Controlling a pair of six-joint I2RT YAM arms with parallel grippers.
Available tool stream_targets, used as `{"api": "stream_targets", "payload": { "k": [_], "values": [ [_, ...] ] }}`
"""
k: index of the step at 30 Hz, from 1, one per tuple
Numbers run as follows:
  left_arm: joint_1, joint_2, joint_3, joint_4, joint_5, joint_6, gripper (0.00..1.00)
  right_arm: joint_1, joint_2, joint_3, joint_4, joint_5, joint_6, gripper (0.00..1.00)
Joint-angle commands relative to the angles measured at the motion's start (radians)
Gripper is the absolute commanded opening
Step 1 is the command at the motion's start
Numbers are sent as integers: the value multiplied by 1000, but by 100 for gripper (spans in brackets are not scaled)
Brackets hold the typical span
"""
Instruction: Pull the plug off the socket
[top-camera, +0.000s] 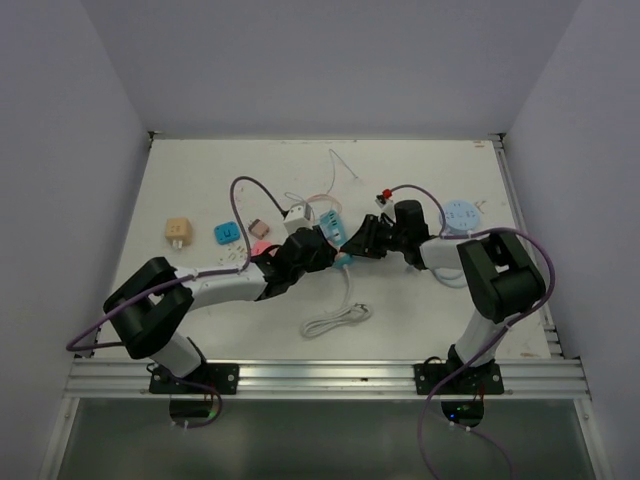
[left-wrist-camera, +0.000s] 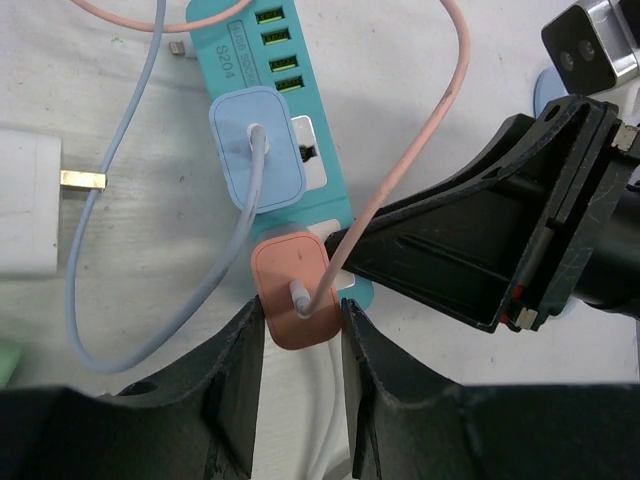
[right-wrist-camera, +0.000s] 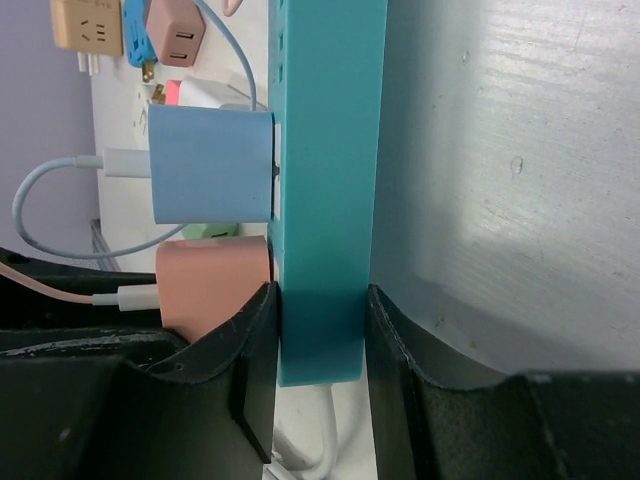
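The white desk (top-camera: 200, 180) carries a loose row of adapters on its left half: a tan one (top-camera: 178, 231) furthest left, a blue one (top-camera: 227, 233) just beside it, then a small brownish-pink one (top-camera: 256, 228). A white charger (top-camera: 298, 217) lies near the middle, close to a teal power strip (top-camera: 330, 227) that is held in the right gripper. A white cable (top-camera: 335, 319) lies coiled towards the near edge. A thin white wire (top-camera: 342, 166) trails towards the far side, and a pale blue round disc (top-camera: 462, 215) sits on the right.
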Motion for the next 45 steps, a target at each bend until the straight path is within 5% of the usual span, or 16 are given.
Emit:
{"api": "stream_targets", "payload": {
  "k": [1,12,16,22,27,39,42,45],
  "values": [
    [5,-133,-18,166,-51,-35,0,-34,0,13,-131,308,-102,0],
    [12,-104,22,97,-31,-66,0,-23,5,20,-140,323,-109,0],
    [12,-72,53,56,12,-52,15,-18,-7,13,-120,307,-112,0],
    [14,-116,36,14,-17,-19,8,-18,-21,9,-126,325,-116,0],
    [26,-167,70,-216,-128,29,8,-18,-33,5,-146,357,-109,0],
    [242,-158,4,-267,-71,116,15,-18,-29,8,-132,319,-109,0],
    [284,-130,8,-231,-18,141,23,-17,-21,9,-128,305,-109,0],
    [307,-129,-1,-201,16,148,44,-17,-18,11,-123,293,-108,0]
  ]
}}
